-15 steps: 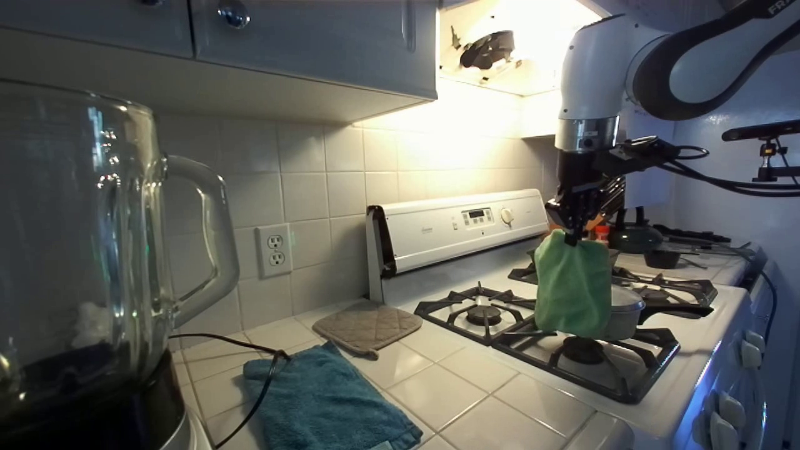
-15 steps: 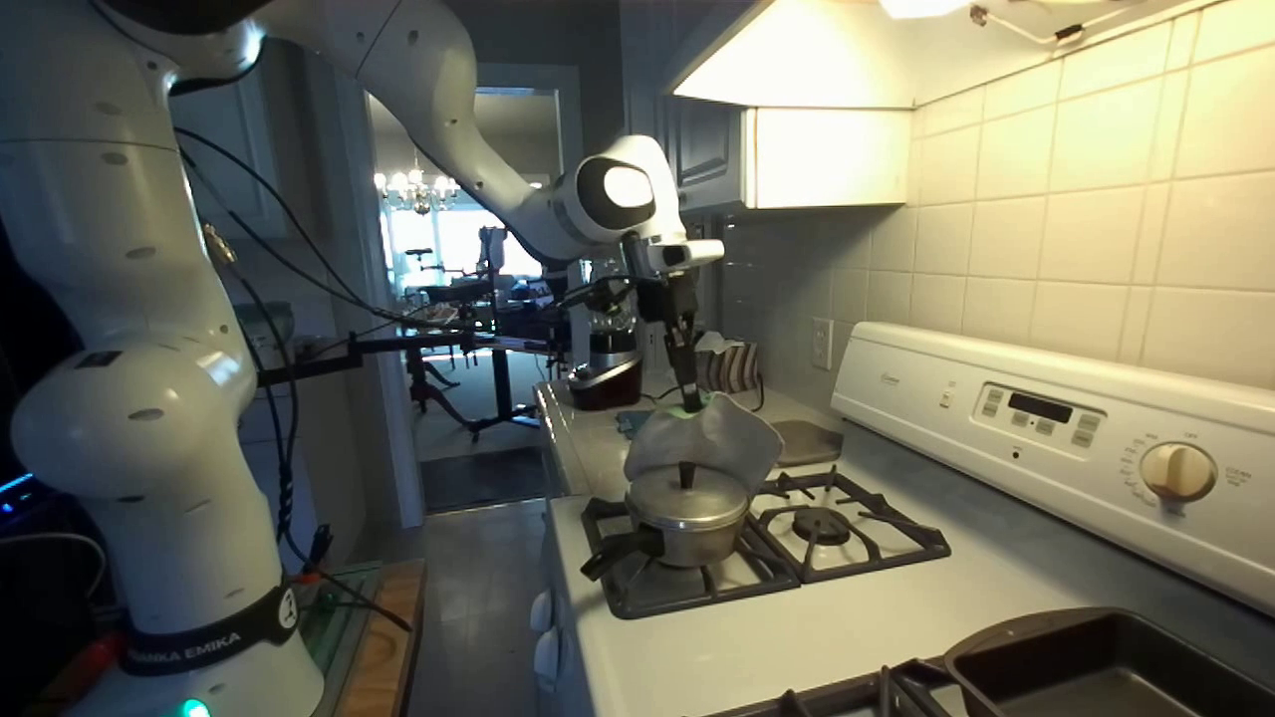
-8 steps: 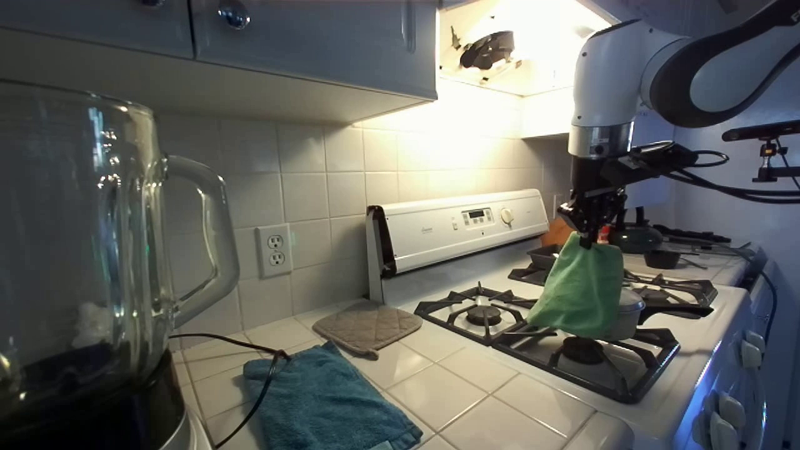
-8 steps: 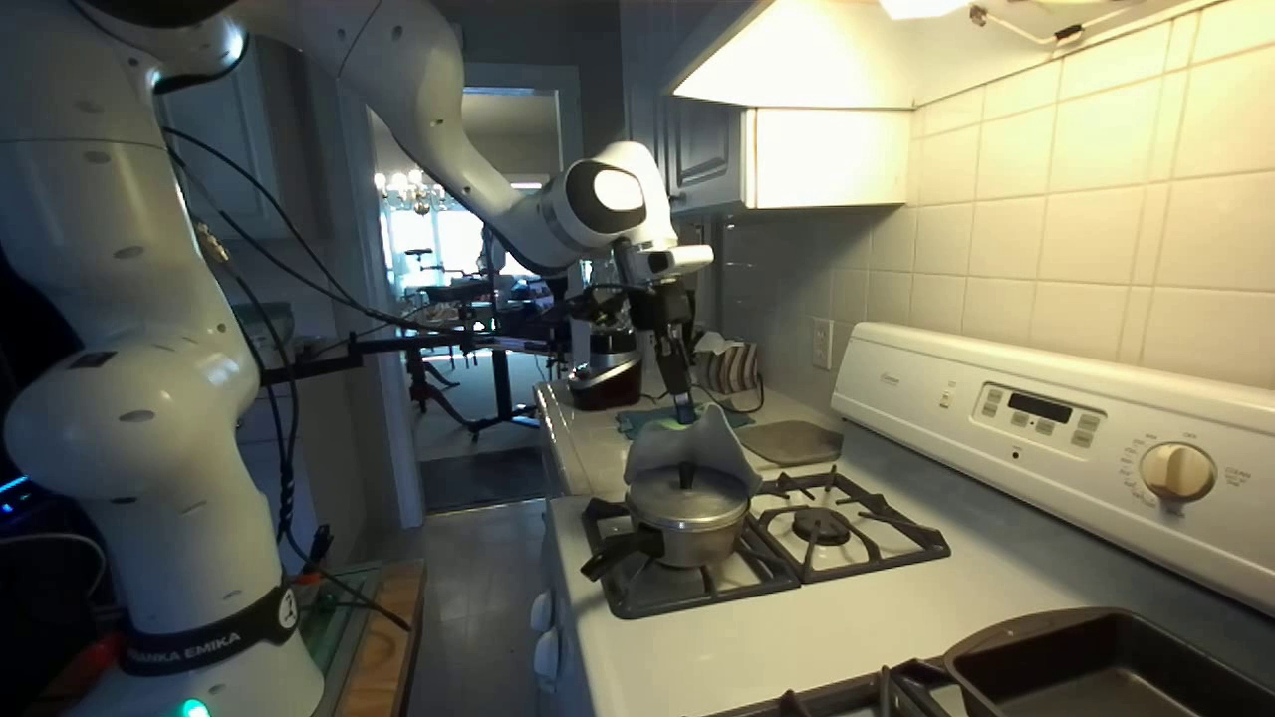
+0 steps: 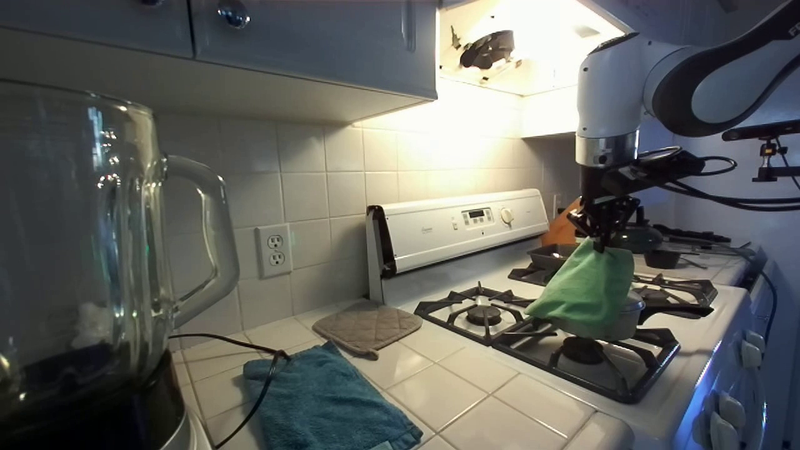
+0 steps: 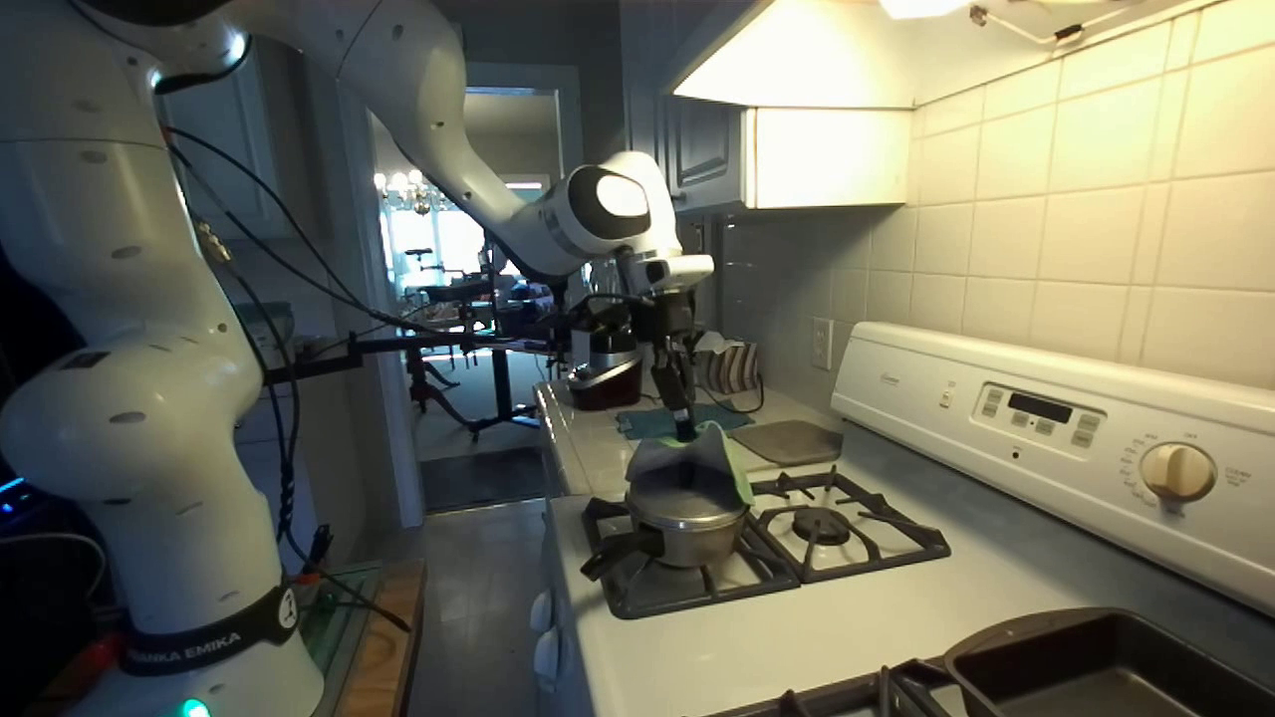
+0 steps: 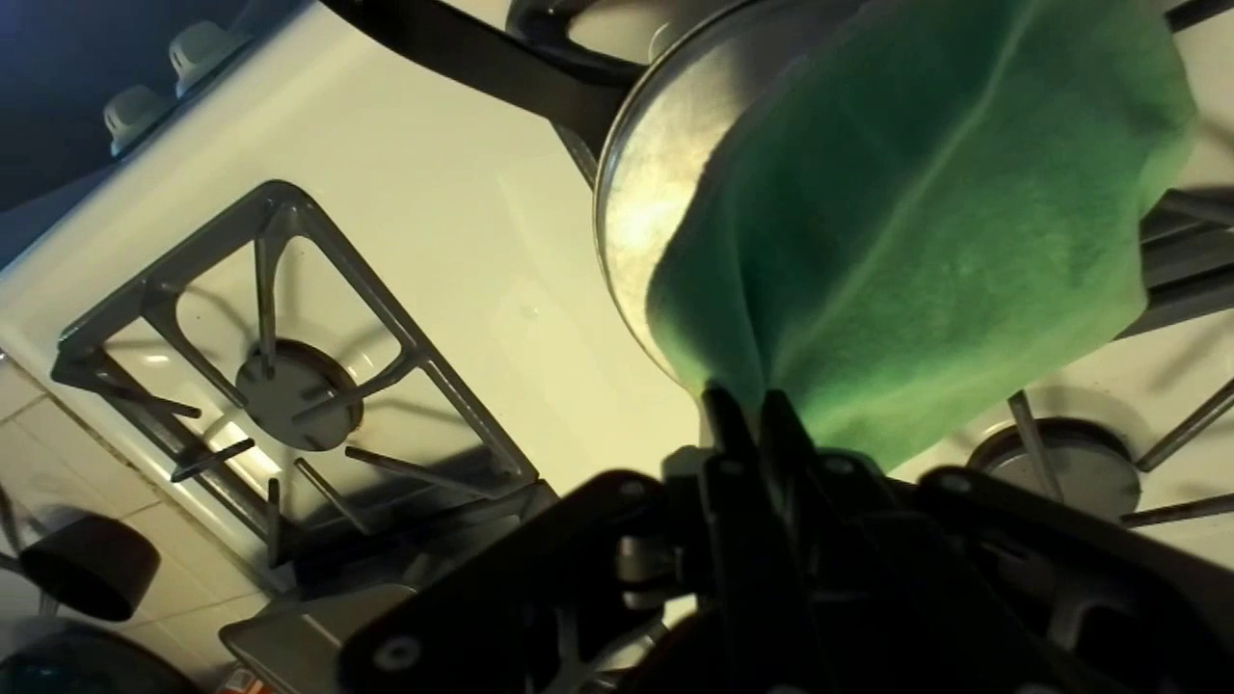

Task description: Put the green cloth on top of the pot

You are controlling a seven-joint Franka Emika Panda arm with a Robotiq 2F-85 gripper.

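One arched arm [image 6: 435, 134], fingers [image 7: 730, 429] down, grips the green cloth [image 7: 925, 260] by the pot [image 6: 692, 536].

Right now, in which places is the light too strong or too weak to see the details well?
In an exterior view, the range hood's underside is washed out near-white; in an exterior view, the far window is blown out; in the wrist view, glare brightens part of the pot, and the claw is mostly black, few details showing.
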